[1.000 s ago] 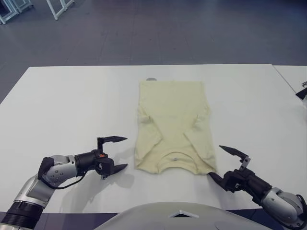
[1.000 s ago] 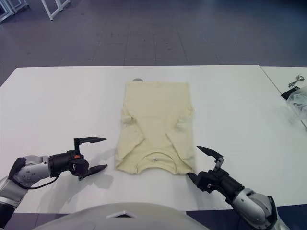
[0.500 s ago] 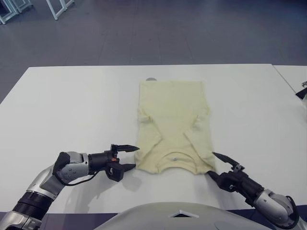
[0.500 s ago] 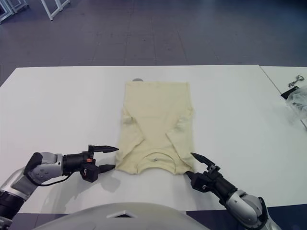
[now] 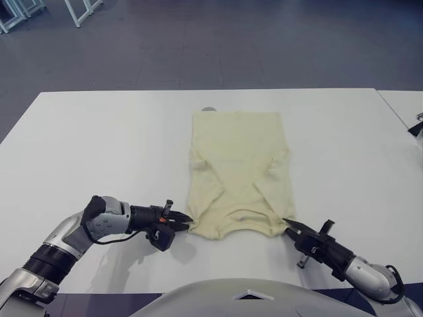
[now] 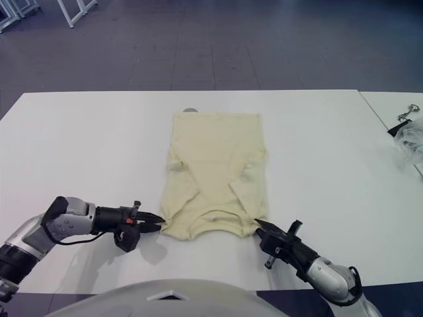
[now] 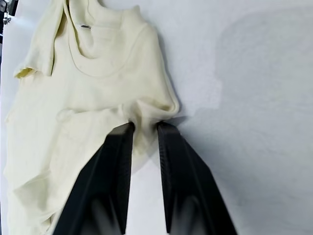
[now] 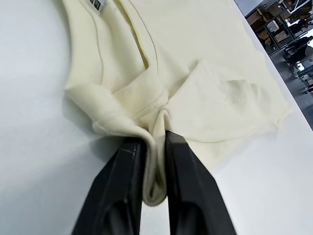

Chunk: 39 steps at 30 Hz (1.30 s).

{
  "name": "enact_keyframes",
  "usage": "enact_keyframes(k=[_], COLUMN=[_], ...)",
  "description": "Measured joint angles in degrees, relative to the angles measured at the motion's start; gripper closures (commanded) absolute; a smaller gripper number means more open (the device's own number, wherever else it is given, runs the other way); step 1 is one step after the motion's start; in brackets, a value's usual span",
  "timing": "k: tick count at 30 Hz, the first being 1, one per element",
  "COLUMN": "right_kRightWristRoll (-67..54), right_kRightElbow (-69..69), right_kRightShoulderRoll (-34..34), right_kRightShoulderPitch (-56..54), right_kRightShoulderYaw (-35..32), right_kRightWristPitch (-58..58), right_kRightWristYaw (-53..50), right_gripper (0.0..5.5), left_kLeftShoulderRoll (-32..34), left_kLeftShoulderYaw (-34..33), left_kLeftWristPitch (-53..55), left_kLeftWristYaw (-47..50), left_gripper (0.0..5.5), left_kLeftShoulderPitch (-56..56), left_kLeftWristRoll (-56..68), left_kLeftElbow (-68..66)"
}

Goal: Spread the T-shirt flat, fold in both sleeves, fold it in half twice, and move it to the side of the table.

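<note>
A pale yellow T-shirt [image 5: 239, 170] lies in a long narrow shape on the white table [image 5: 99, 145], both sleeves folded in, its collar toward me. My left gripper [image 5: 184, 220] is shut on the T-shirt's near left shoulder corner [image 7: 146, 115], with cloth pinched between its black fingers [image 7: 117, 161]. At the near right shoulder corner, my right gripper [image 5: 289, 228] is shut on a bunched fold of the cloth [image 8: 154, 147]. Both grippers sit low on the tabletop at the table's near edge.
A small grey round object [image 5: 209, 109] peeks out at the T-shirt's far hem. A second white table [image 6: 396, 109] with a few small items stands to the right. Wide bare tabletop lies on both sides of the T-shirt.
Both grippers moved inward to the T-shirt's near corners and went from wide open to shut on the cloth. The corners are now slightly bunched.
</note>
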State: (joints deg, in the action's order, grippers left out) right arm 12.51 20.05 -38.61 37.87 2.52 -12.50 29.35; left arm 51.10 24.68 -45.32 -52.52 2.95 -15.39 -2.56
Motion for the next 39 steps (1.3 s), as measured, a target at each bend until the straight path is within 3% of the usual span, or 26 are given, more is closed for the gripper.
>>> enact_keyframes(k=[2, 7, 15, 26, 35, 39], right_kRightWristRoll=[-1.41, -5.86, -16.11, -40.88, -61.59, -71.23], right_kRightElbow=[1.14, 6.39, 17.44, 25.98, 29.13, 27.95], right_kRightShoulderRoll=[-0.2, -1.86, -7.4, -15.52, -20.3, -20.01], right_kRightShoulderPitch=[-0.06, 1.14, 1.4, -2.86, 1.66, -3.09], right_kRightShoulderYaw=[-0.08, -1.76, -6.92, -18.54, -31.18, -34.7], right_kRightWristPitch=[2.5, 10.58, 25.85, 48.67, 60.2, 62.88], right_kRightWristYaw=[1.23, 5.69, 16.09, 29.46, 41.8, 38.3], right_gripper=[5.5, 5.5, 5.5, 5.5, 5.5, 5.5], left_kLeftShoulderRoll=[-0.02, 0.24, 8.24, 15.91, 25.03, 24.55], left_kLeftShoulderYaw=[0.84, 1.48, 0.54, -8.83, -19.96, -24.3], left_kLeftWristPitch=[0.67, 3.95, 15.46, 42.83, 60.07, 67.29], left_kLeftWristYaw=[-0.84, -3.11, -14.06, -24.89, -33.7, -31.7], left_gripper=[5.49, 5.49, 5.49, 5.49, 5.49, 5.49], left_kLeftShoulderPitch=[1.14, 1.87, -0.86, -1.98, -12.36, -11.35], left_kLeftWristRoll=[0.03, 2.42, 12.66, 39.04, 56.97, 64.1], left_kLeftElbow=[-0.46, 0.29, 9.64, 25.0, 35.16, 36.74])
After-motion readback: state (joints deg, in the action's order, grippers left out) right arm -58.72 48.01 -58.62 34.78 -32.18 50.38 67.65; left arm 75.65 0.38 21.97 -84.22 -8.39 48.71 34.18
